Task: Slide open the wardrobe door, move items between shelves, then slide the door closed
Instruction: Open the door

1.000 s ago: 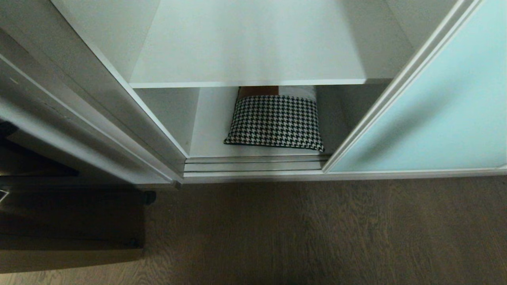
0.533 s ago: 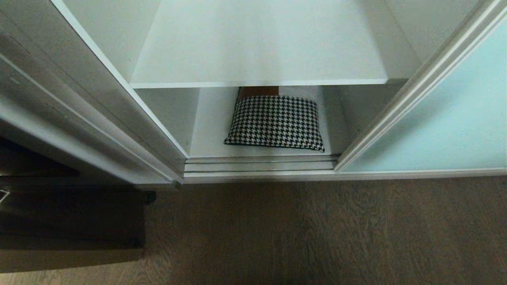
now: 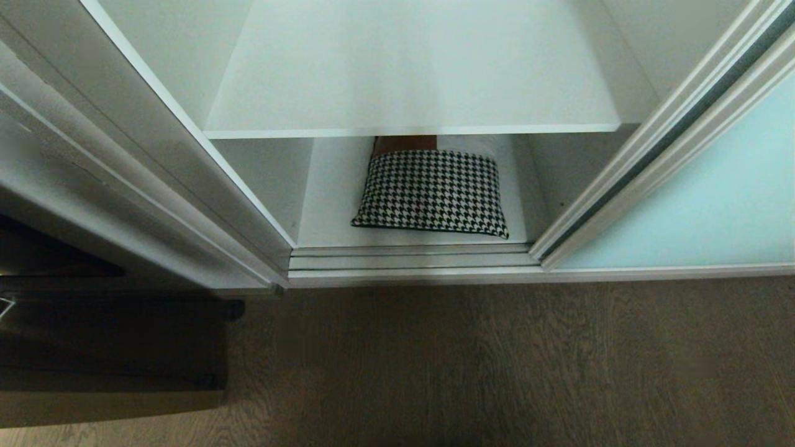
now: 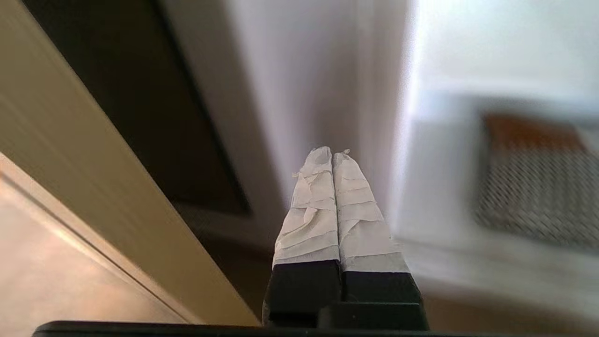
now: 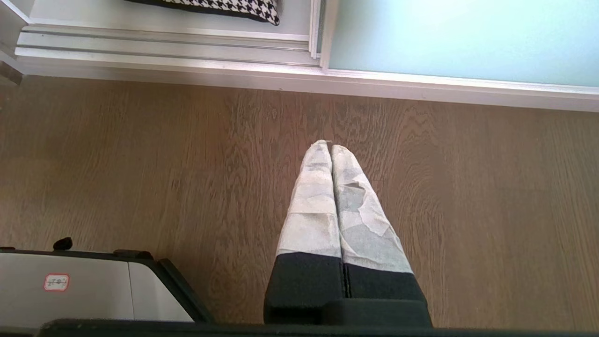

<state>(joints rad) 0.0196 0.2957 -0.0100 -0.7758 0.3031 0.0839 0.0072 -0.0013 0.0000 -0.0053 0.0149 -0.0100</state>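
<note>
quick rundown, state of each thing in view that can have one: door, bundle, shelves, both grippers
sliding wardrobe door: slid aside to the right, compartment open
houndstooth bundle: lying flat on the lower shelf, near its front
back of the same bundle: brown and pale, partly hidden
upper shelf: bare where visible
left gripper: shut, holding nothing, near the wardrobe
right gripper: shut, holding nothing, over the wood floor

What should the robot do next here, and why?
Probably reach the left gripper, shut and empty, toward the houndstooth bundle on the lower shelf. The door stands slid aside, and the upper shelf is bare.
</note>
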